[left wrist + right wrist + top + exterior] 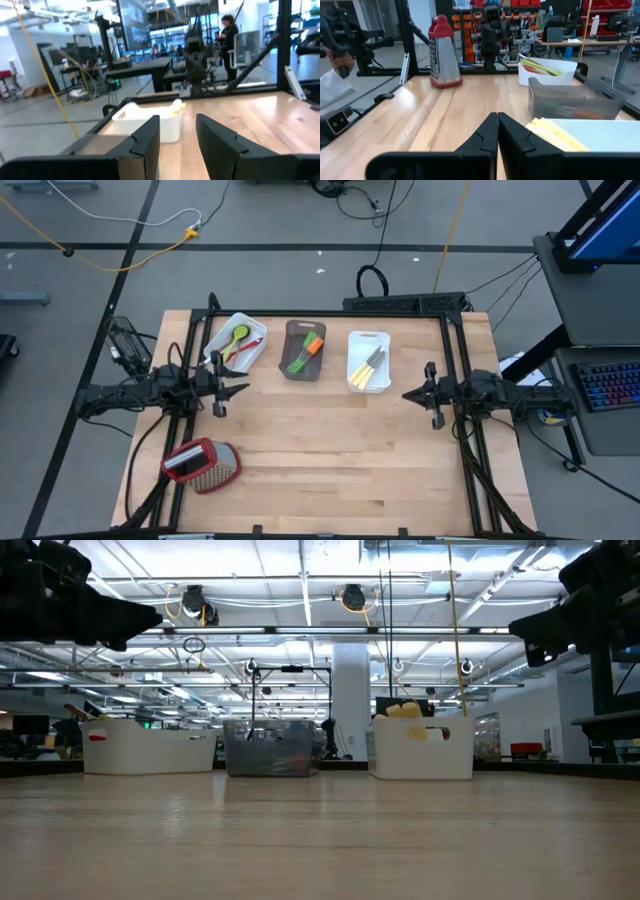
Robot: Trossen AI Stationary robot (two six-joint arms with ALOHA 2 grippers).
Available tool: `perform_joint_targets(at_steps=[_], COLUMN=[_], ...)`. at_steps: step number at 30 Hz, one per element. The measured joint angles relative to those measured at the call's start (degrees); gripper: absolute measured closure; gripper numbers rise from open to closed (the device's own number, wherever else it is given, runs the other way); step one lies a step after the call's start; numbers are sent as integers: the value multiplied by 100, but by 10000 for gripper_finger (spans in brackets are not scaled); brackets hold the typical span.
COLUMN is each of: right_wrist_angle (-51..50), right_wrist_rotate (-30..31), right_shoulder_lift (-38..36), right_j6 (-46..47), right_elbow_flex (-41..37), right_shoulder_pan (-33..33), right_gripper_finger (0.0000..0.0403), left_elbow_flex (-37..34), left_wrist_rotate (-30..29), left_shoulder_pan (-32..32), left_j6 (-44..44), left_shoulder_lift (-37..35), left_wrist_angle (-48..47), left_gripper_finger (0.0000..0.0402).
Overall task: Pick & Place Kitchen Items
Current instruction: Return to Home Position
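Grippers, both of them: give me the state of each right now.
Left gripper: jaws open, empty, over the table's left side.
Right gripper: jaws shut, empty, over its right side.

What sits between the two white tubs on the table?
The dark tub, holding green and orange spatulas; the high view shows it.

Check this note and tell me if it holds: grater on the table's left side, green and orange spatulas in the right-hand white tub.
Not quite. The green and orange spatulas lie in the dark middle tub, not the right-hand white tub, which holds pale-handled knives. The high view shows it. The grater part is right.
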Motion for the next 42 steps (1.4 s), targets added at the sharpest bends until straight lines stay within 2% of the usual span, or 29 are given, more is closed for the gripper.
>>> perform_joint_targets(at_steps=[8, 17, 21, 32, 38, 42], right_wrist_angle=[33, 35, 29, 92, 1405, 1211], right_wrist_rotate=[-14, -703, -700, -429, -445, -433], right_shoulder_lift=[-2, 0, 0, 7, 14, 32], right_j6=[0, -226, -201, -30, -140, -136], right_elbow_flex=[-79, -79, -79, -99, -676, -673], right_shoulder_pan=[0, 2, 2, 0, 2, 2], right_gripper_finger=[399, 399, 399, 399, 399, 399], left_elbow_flex=[2, 2, 4, 4, 4, 7], left_wrist_rotate=[40, 39, 40, 36, 36, 31], left_shoulder_pan=[0, 0, 0, 0, 0, 0], left_j6=[-21, 24, 419, 235, 239, 238], left_shoulder_lift=[0, 0, 2, 4, 7, 7], left_wrist_angle=[-25, 11, 86, 7, 4, -2], left_gripper_finger=[270, 270, 270, 270, 270, 270])
